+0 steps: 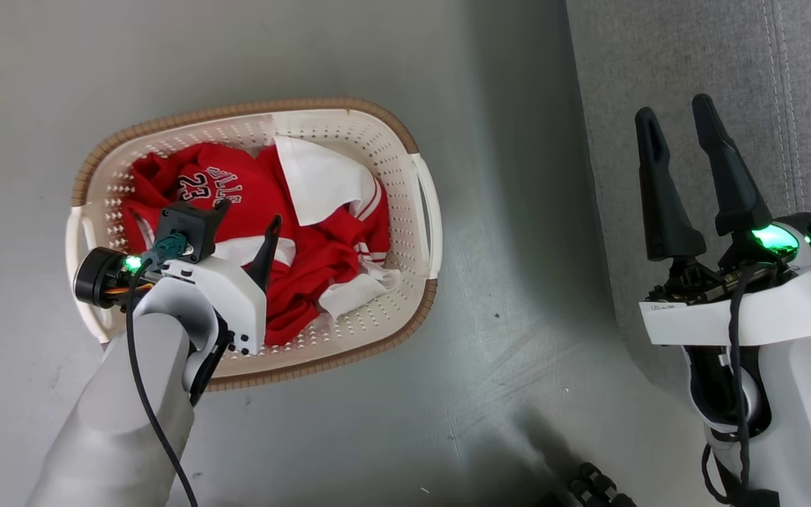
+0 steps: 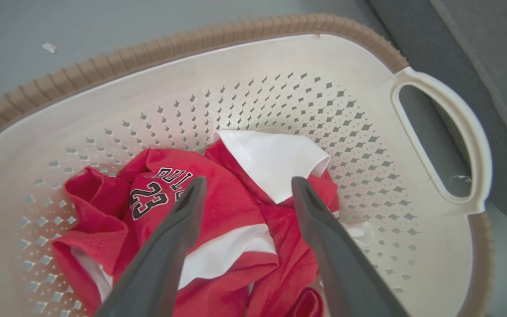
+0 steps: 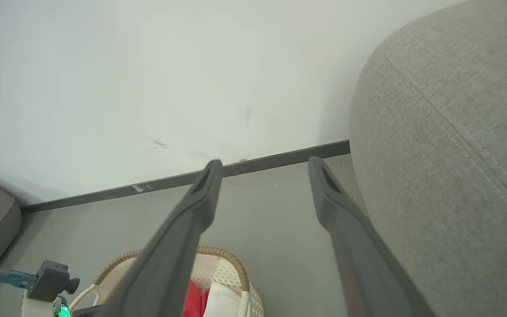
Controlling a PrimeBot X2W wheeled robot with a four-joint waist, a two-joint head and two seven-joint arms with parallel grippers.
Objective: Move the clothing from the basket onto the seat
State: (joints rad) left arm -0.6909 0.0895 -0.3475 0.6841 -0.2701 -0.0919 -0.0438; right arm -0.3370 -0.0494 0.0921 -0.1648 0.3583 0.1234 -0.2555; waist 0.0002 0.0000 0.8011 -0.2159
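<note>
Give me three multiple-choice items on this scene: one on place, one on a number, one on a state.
1. Where is the bright red thin-fabric clothing? A) on the grey fabric seat B) in the oval cream-white perforated plastic basket C) on the floor
2. Which number does it bear? A) 32 B) 23 C) 7
3. How is the left gripper? A) shut on cloth B) shut, empty C) open
Key: B, the basket walls surround it; B, the digits 23 read plainly; C, its fingers stand apart over the cloth.
</note>
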